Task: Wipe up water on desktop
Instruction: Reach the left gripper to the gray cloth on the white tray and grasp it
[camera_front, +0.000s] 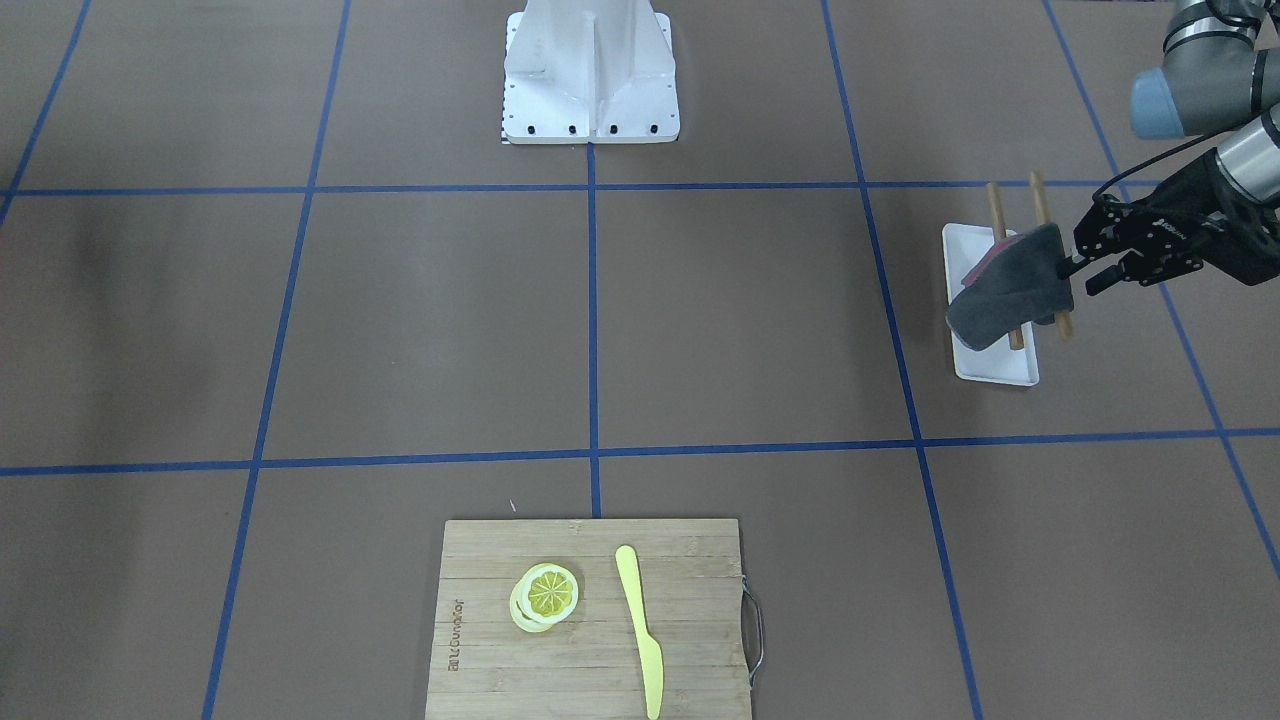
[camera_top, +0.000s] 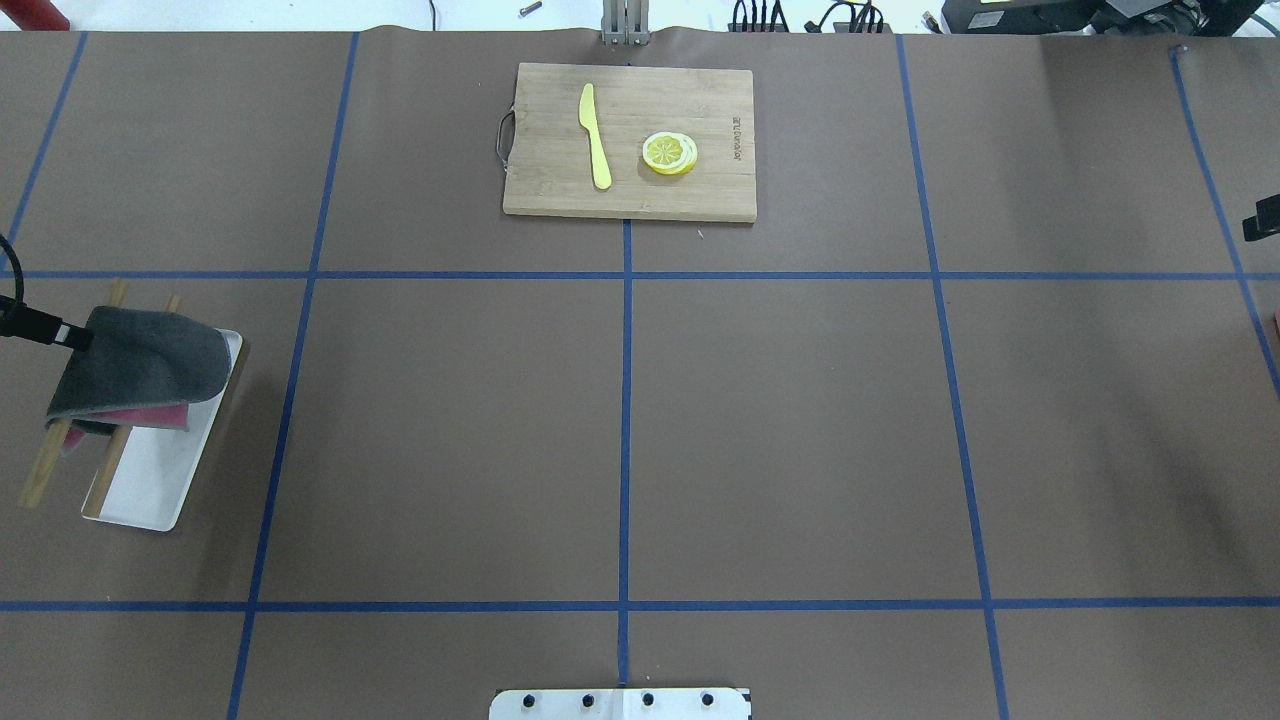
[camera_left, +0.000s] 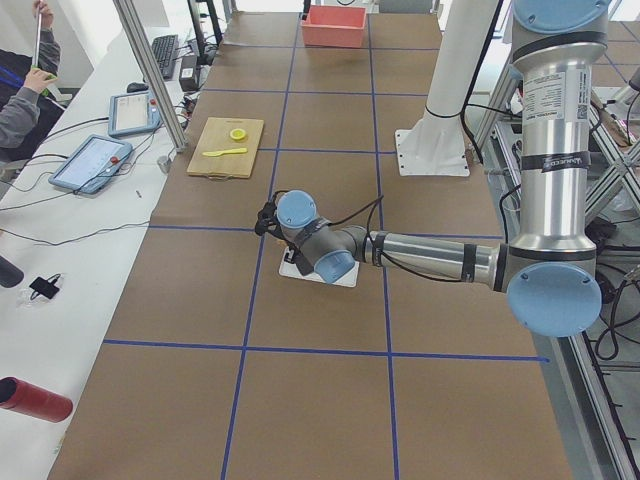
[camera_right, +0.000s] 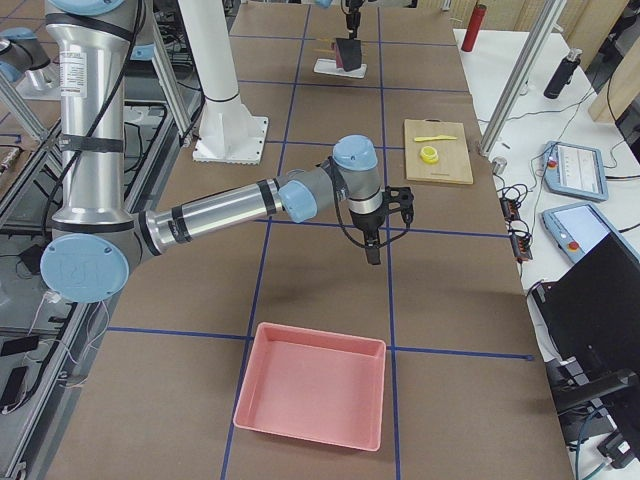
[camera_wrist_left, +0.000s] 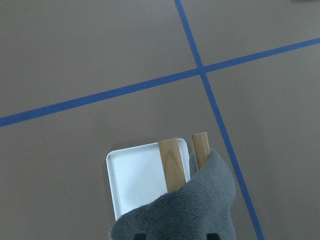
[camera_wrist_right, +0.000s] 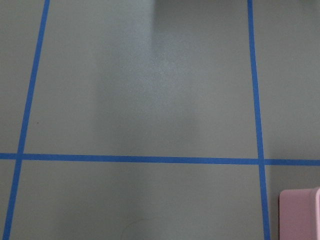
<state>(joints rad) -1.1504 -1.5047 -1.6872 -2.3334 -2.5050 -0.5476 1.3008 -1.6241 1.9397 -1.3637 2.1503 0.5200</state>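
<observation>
Grey cloth (camera_wrist_left: 180, 212) gripped in our left hand (camera_front: 1080, 272), we have yet to wipe the surface (camera_front: 740, 320); our right hand (camera_right: 374, 250) is open and empty.

The left arm (camera_left: 440, 260) reached out low and nearly level from its upright shoulder. Its wrist was turned so that the left gripper (camera_front: 1080, 268) pointed nearly straight down, fingers pinched on the edge of a grey cloth (camera_front: 1005, 290) held aloft. The right arm (camera_right: 220, 212) stretched out level as well, wrist bent down, and the right gripper (camera_right: 374, 240) hung fingers-down; those fingers were parted wide.
</observation>
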